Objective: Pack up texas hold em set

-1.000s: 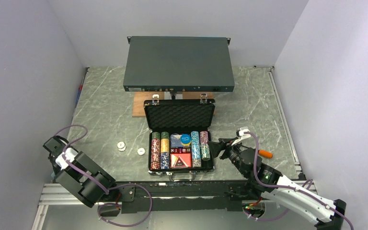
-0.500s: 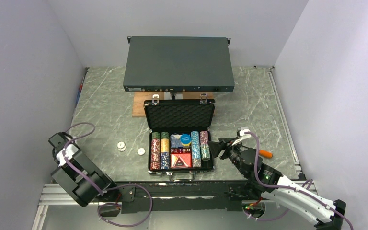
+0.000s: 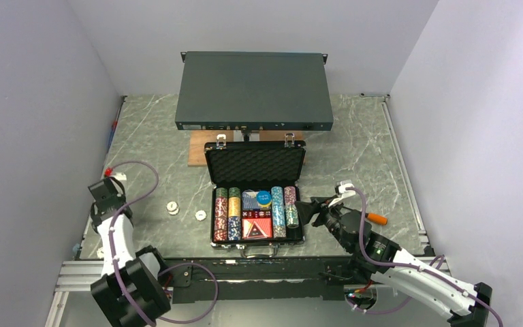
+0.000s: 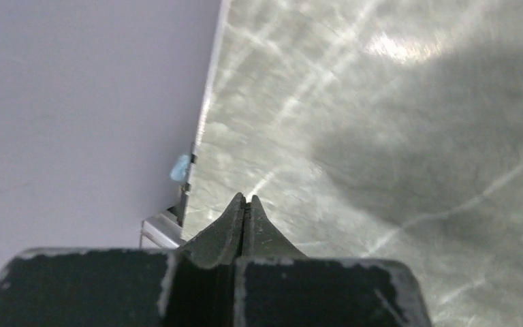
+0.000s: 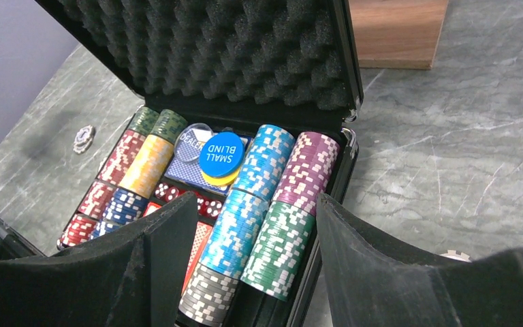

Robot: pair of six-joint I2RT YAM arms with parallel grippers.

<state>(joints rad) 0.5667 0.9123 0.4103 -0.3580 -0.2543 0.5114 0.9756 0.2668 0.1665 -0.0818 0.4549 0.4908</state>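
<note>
the open briefcase [image 3: 255, 165] sits at the middle of the tabletop's [image 3: 354, 136] near edge, lid up, with chip rows [image 5: 299, 170] and a blue small blind disc [image 5: 217, 154] inside. a few white chips [image 3: 172, 207] lie on the tabletop to its left. the right gripper [image 5: 253, 199] hangs at the case's right side, jaws wide apart and empty. the left gripper [image 4: 245, 203] is pinched closed on nothing near the tabletop's left edge.

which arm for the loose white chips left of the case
Left, probably. The white chips lie left of the open case, on the left tool's side. The open right tool sits at the case's right edge, the case in its way. The left tool is shut, so it must open first.
</note>
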